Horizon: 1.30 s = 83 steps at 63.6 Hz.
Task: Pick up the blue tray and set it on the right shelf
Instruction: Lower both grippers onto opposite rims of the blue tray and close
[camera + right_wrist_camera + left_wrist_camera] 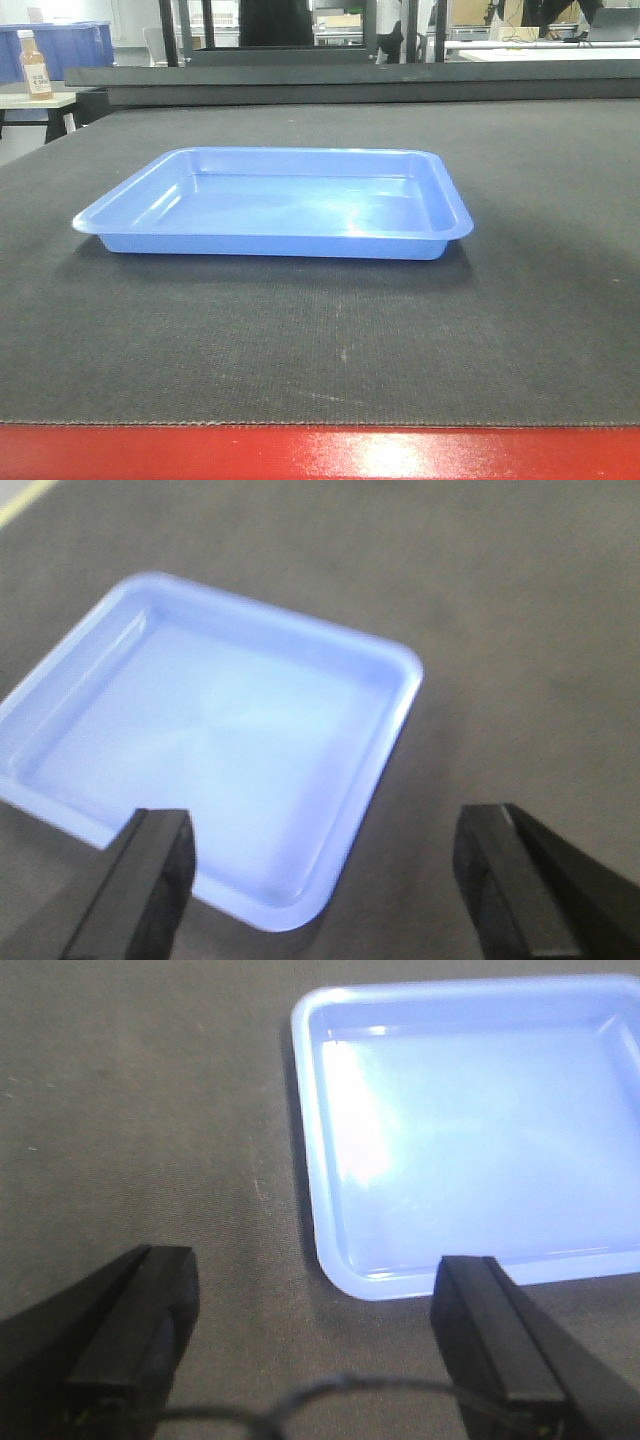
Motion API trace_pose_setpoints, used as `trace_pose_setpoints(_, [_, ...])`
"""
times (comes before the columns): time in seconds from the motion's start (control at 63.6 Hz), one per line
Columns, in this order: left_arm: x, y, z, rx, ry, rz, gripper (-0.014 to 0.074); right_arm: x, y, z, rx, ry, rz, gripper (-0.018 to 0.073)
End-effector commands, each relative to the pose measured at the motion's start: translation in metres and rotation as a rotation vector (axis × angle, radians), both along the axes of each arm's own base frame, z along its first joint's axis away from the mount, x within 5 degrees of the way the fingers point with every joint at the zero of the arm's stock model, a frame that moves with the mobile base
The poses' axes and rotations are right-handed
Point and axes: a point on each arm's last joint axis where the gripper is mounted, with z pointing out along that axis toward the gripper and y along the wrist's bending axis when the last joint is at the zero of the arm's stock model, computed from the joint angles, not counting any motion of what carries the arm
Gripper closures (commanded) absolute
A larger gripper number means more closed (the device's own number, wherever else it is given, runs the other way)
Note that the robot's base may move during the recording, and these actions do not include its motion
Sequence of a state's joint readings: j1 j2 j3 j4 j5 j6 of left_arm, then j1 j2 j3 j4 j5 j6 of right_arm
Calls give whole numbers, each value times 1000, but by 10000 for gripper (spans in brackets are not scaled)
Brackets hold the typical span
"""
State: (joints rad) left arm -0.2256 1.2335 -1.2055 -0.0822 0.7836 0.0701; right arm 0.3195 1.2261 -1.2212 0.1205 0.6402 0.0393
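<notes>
- blue tray (290,205) lies flat mid-way across the dark felt table (520,330); empty, nothing in it.
- step in hand, as judged: approach, no grasp yet.
- left gripper (312,1270): fingers apart, above the tray's left near corner, not touching.
- right gripper (325,820): fingers apart, above a right-side corner, holding nothing.
- next move calls for: lower, pinch the flared rim both sides, lift level.
- right shelf: not in view.

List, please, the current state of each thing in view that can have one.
blue tray: empty, lying flat on the table, not gripped.
left gripper: open, holding nothing, near a tray corner.
right gripper: open, holding nothing, above a tray corner.
bottle: upright, in the background.
</notes>
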Motion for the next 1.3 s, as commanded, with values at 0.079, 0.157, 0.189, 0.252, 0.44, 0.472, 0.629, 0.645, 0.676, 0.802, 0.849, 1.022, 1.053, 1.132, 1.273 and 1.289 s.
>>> trace_pose_setpoints(0.079, [57, -17, 9, 15, 85, -21, 195, 54, 20, 8, 28, 109, -18, -64])
trace_pose_setpoints(0.157, [84, -24, 3, 21, 141, -19, 195, 79, 29, 1, 16, 159, -18, -64])
trace_pose_setpoints(0.189, [96, -26, -1, 24, 165, -18, 195, 89, 32, -4, 15, 184, -23, -64])
trace_pose_setpoints(0.252, [116, -31, -10, 31, 205, -17, 195, 110, 38, -15, 1, 229, -43, -64])
trace_pose_setpoints(0.44, [169, -43, -42, 48, 283, -4, 195, 156, 41, -56, -84, 355, -183, -62])
trace_pose_setpoints(0.472, [175, -44, -44, 51, 282, 0, 195, 161, 42, -62, -87, 366, -198, -62])
trace_pose_setpoints(0.629, [195, -49, -69, 52, 309, 8, 195, 182, 49, -90, -105, 407, -200, -62])
trace_pose_setpoints(0.645, [195, -49, -71, 50, 312, 10, 195, 183, 49, -93, -106, 410, -200, -62])
trace_pose_setpoints(0.676, [197, -49, -75, 46, 321, 18, 195, 185, 50, -97, -108, 415, -200, -62])
trace_pose_setpoints(0.802, [204, -51, -91, 52, 351, 20, 195, 192, 52, -114, -120, 441, -200, -62])
trace_pose_setpoints(0.849, [205, -51, -96, 55, 362, 20, 195, 193, 53, -119, -122, 447, -200, -62])
trace_pose_setpoints(1.022, [210, -52, -111, 58, 391, 27, 195, 199, 55, -133, -123, 465, -198, -62])
trace_pose_setpoints(1.053, [210, -52, -112, 58, 393, 27, 195, 199, 56, -133, -120, 463, -198, -62])
trace_pose_setpoints(1.132, [212, -53, -116, 59, 398, 27, 197, 201, 56, -134, -112, 449, -196, -50])
trace_pose_setpoints(1.273, [213, -53, -116, 54, 384, 28, 204, 202, 57, -136, -111, 450, -196, 130])
trace_pose_setpoints(1.289, [214, -53, -116, 53, 382, 28, 209, 202, 57, -137, -112, 454, -196, 155])
